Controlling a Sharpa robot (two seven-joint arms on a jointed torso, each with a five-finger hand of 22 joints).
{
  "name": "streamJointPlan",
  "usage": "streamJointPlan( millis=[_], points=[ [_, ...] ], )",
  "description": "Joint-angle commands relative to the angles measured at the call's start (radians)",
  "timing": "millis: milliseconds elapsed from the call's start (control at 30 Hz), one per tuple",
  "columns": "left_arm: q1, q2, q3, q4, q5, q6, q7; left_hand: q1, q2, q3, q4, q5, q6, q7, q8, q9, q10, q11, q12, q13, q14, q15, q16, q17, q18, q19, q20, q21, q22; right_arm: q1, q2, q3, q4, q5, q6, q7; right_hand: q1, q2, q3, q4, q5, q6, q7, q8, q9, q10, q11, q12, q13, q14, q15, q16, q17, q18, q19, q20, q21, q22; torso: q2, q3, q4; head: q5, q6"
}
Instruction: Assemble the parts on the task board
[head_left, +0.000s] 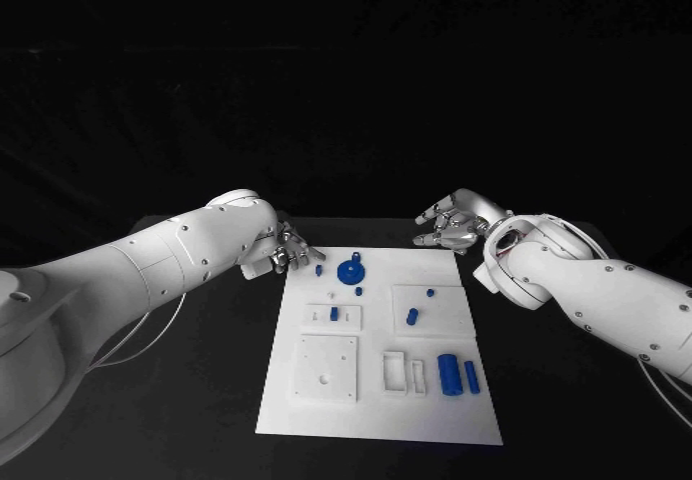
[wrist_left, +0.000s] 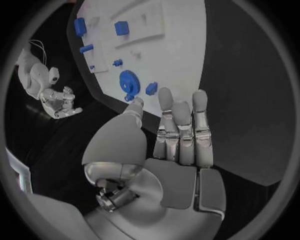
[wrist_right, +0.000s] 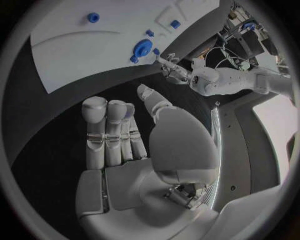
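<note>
The task board (head_left: 378, 400) lies in the middle of the black table (head_left: 216, 400), with blue parts (head_left: 351, 271) on it. The left hand (head_left: 289, 250) hovers at its far left corner, fingers apart, holding nothing. The right hand (head_left: 451, 226), also empty and spread, is at the far right corner.

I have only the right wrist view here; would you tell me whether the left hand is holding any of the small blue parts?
Observer: No. In the left wrist view the silver left hand holds nothing; its fingers are extended and its palm is bare.
Operator: Thank you. What lies at the board's near end, outside my picture?
Observer: In the head view, two blue cylinders lie side by side near the right edge of the white task board.
Operator: And where is my right hand relative to the board?
Observer: The head view shows the silver right hand just beyond the board's far right corner, over the black table.
</note>
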Motion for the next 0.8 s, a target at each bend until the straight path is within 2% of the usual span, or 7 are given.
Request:
streamJointPlan(
  millis=[33, 133, 467, 600, 800],
  points=[
    [-0.003, 0.006, 0.000, -0.006, 0.037, 0.015, 0.029, -0.013, 0.000, 0.002, 0.012, -0.020, -0.007, -0.001, 0.000, 0.002, 0.017, 0.007, 0.000, 0.001, -0.002, 0.002, 0.006, -0.001, -0.001, 0.002, 0.004, -0.005, 0.020, 0.000, 0.001, 0.002, 0.003, -0.008, -0.001, 0.008, -0.006, 0.002, 0.000, 0.003, 0.003, 0.004, 0.001, -0.005, -0.001, -0.001, -0.004, 0.001, -0.001, 0.004, 0.000, -0.004, 0.000, 0.008, 0.025, -0.004, -0.004, 0.079, 0.004, -0.0016, -0.0006, -0.002, 0.001],
    [-0.004, 0.008, 0.000, -0.009, 0.049, 0.013, 0.031, -0.020, -0.005, 0.010, 0.028, -0.037, -0.008, -0.001, 0.000, 0.003, 0.016, 0.007, 0.001, 0.002, -0.002, 0.002, 0.007, -0.002, -0.001, 0.003, 0.005, -0.005, 0.021, 0.000, 0.002, 0.003, 0.003, -0.009, -0.001, 0.007, -0.006, 0.002, 0.000, 0.003, 0.003, 0.004, 0.001, -0.005, -0.001, -0.001, -0.004, 0.001, -0.001, 0.004, 0.000, -0.004, 0.000, 0.008, 0.025, -0.004, -0.004, 0.079, 0.004, -0.0016, -0.0001, -0.002, 0.000],
    [-0.005, 0.011, 0.000, -0.010, 0.068, 0.037, 0.033, -0.021, -0.003, 0.012, 0.031, -0.040, -0.007, -0.001, 0.000, 0.004, 0.016, 0.008, 0.001, 0.002, -0.003, 0.002, 0.007, -0.002, -0.001, 0.001, 0.005, -0.005, 0.020, 0.000, 0.003, 0.004, 0.001, -0.014, 0.001, 0.006, -0.004, 0.001, 0.004, 0.002, 0.007, 0.005, 0.001, -0.005, -0.001, 0.000, -0.004, 0.002, -0.001, 0.004, -0.001, -0.004, 0.000, 0.007, 0.025, -0.005, -0.001, 0.080, 0.003, -0.0013, -0.0002, -0.004, -0.001],
    [-0.005, 0.012, 0.000, -0.009, 0.070, 0.053, 0.029, -0.016, 0.018, 0.000, -0.010, -0.037, -0.004, -0.002, -0.001, 0.004, 0.015, 0.007, 0.002, 0.001, -0.005, 0.002, 0.009, -0.002, -0.001, 0.000, 0.005, -0.005, 0.021, 0.000, 0.003, 0.004, 0.001, -0.015, 0.002, 0.005, -0.004, 0.001, 0.004, 0.002, 0.007, 0.005, 0.001, -0.005, -0.001, 0.000, -0.004, 0.002, -0.001, 0.004, -0.001, -0.004, 0.000, 0.007, 0.025, -0.005, -0.001, 0.080, 0.003, -0.0014, 0.0004, -0.004, -0.001],
    [-0.006, 0.012, -0.001, -0.011, 0.070, 0.075, 0.023, 0.005, 0.067, -0.028, -0.080, 0.003, 0.007, -0.003, -0.001, 0.003, 0.014, 0.007, 0.004, 0.002, -0.006, 0.001, 0.012, -0.002, -0.002, -0.002, 0.004, -0.003, 0.021, 0.000, 0.003, 0.004, 0.000, -0.015, 0.004, 0.005, -0.005, 0.000, 0.004, 0.001, 0.009, 0.005, 0.001, -0.005, -0.001, 0.000, -0.004, 0.002, -0.001, 0.004, -0.001, -0.003, 0.001, 0.007, 0.025, -0.005, -0.001, 0.080, 0.004, -0.0009, 0.0005, -0.005, 0.000]
  ],
)
